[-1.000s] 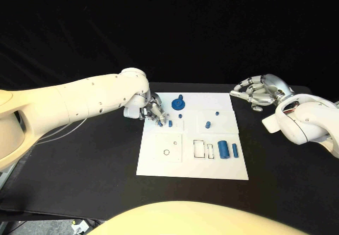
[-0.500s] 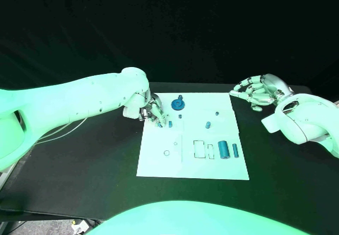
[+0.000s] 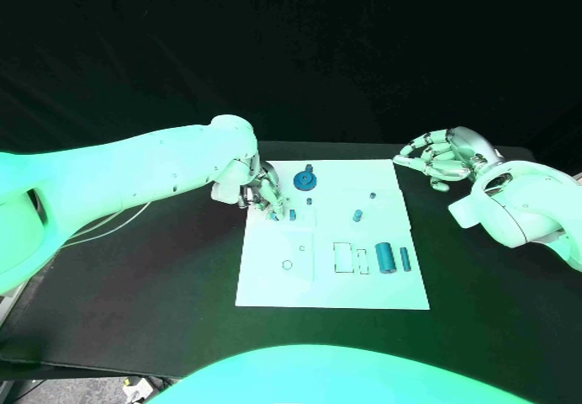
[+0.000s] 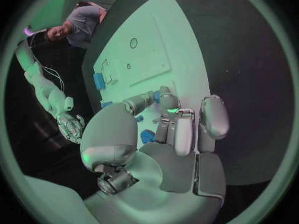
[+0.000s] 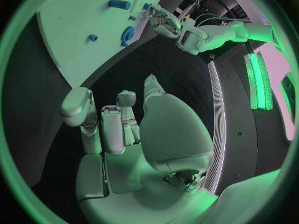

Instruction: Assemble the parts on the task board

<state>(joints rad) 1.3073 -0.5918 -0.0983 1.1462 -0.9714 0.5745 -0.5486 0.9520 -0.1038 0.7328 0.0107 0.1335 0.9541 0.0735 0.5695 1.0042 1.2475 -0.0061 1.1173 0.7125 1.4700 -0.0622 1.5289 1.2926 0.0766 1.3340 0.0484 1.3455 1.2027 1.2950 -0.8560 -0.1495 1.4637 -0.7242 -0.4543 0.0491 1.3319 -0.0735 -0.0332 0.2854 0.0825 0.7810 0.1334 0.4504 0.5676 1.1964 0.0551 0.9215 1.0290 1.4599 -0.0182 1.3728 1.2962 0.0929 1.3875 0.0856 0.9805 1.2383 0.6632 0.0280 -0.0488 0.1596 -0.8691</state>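
Evidently mid-placement: on the task board (image 3: pixel 273 286), the left hand (image 3: pixel 260 192) at its left edge pinches a small blue part (image 3: pixel 293 215). Seating it probably needs careful alignment. Right hand (image 3: pixel 439 157) hovers beyond the right edge, fingers loosely curled, empty.

My head camera looks down on the task board (image 3: pixel 334 278); both wrist fisheyes, behind their palms, share it.
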